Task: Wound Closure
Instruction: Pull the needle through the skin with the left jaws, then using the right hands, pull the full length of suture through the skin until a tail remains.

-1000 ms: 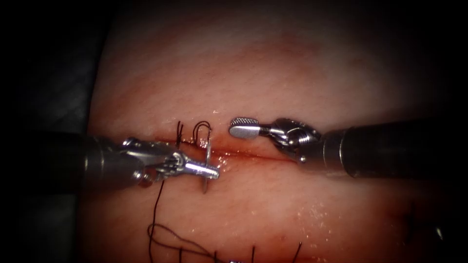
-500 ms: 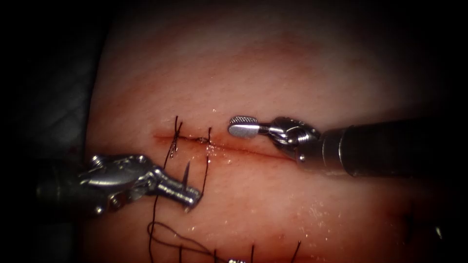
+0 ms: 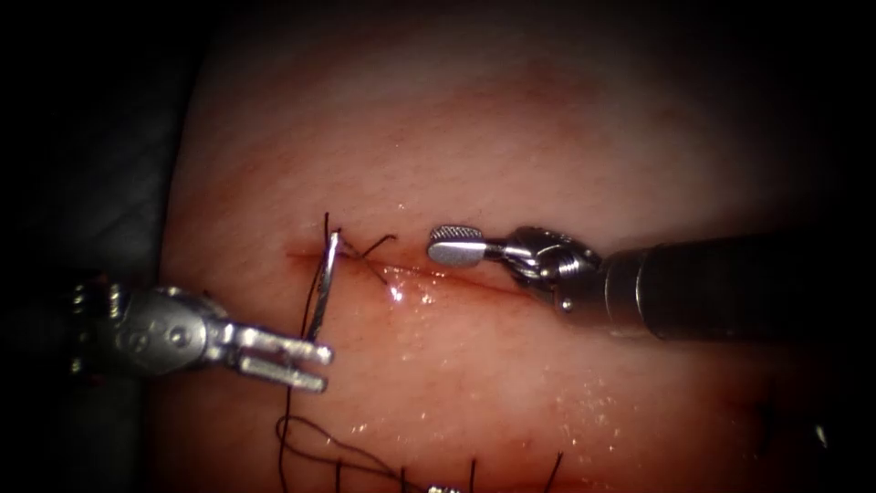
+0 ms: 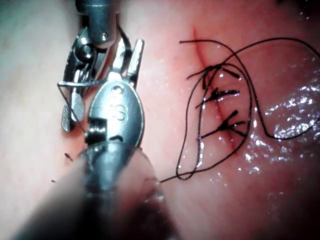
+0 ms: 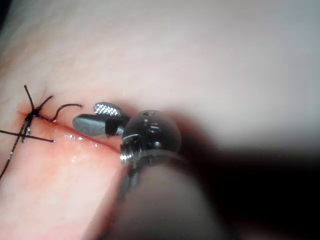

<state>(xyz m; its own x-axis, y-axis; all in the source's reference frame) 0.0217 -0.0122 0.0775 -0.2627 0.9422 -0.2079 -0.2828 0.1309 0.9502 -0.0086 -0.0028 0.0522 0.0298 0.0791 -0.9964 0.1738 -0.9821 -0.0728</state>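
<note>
Drawn back leftward, left tool [image 3: 308, 363] is sitting jaws spread beside the upright needle [image 3: 324, 283]; right tool [image 3: 453, 246] is hovering open, empty.

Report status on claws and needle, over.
Left claw open, grips nothing. Right claw open, empty, by the cut. Needle ungripped, running from cut's left end to left claw; in tissue or not, cannot tell. Thread loose beside it.
</note>
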